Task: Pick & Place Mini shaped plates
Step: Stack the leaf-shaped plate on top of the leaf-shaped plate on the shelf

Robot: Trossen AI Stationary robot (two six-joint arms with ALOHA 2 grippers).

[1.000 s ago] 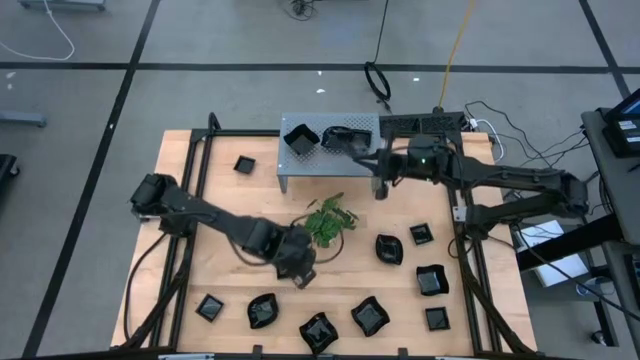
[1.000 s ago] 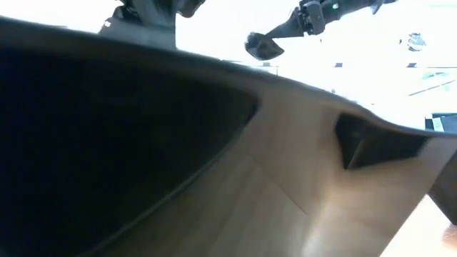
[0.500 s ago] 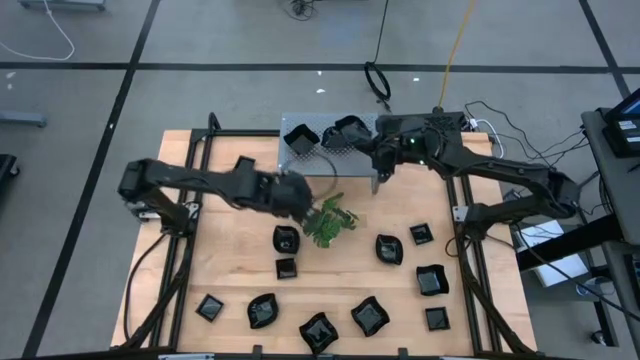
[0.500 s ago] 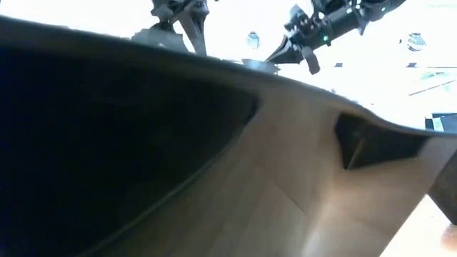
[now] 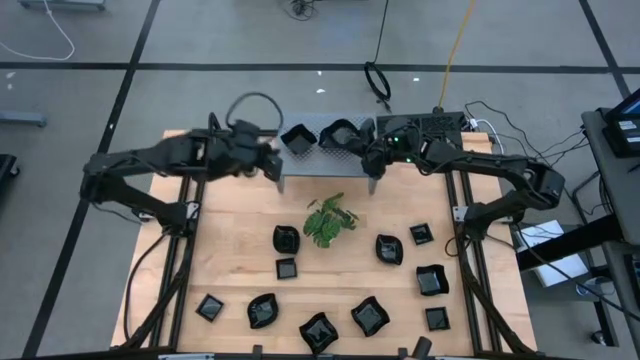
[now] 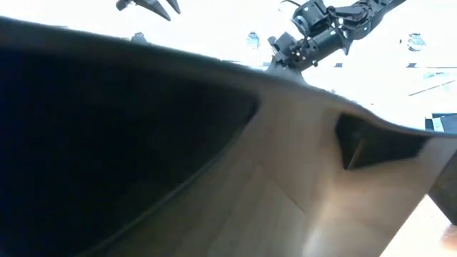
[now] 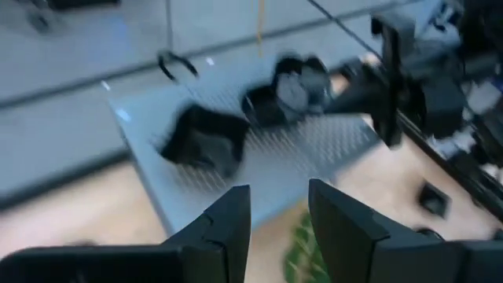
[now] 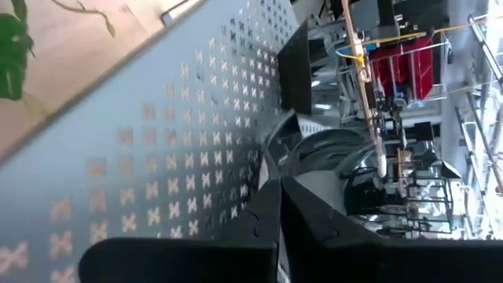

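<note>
- Nearest the front edge of the wooden table (image 5: 240, 210), a row of mini shaped plates lay: one at the left (image 5: 209, 307), a wavy one (image 5: 262, 310), one at the very front (image 5: 318, 331), and one more (image 5: 369, 316) to its right.
- On the right side, three square plates stood in a loose column (image 5: 436, 318), (image 5: 431, 279), (image 5: 421, 234), with a rounded one (image 5: 389, 249) beside them.
- Mid-table, two plates (image 5: 286, 239), (image 5: 286, 268) sat just left of the green plant (image 5: 328, 219).
- Farther back stood the grey perforated stand (image 5: 322, 157), carrying one plate (image 5: 298, 138) on its left part.
- The right gripper (image 5: 352, 139) was over the stand with its fingers (image 8: 267, 206) pressed together on the rim of a rounded plate (image 5: 336, 132), which rested on the perforated top.
- The left gripper (image 5: 268, 157) hovered at the stand's left end, its fingers (image 7: 228, 220) parted with nothing between them.
</note>
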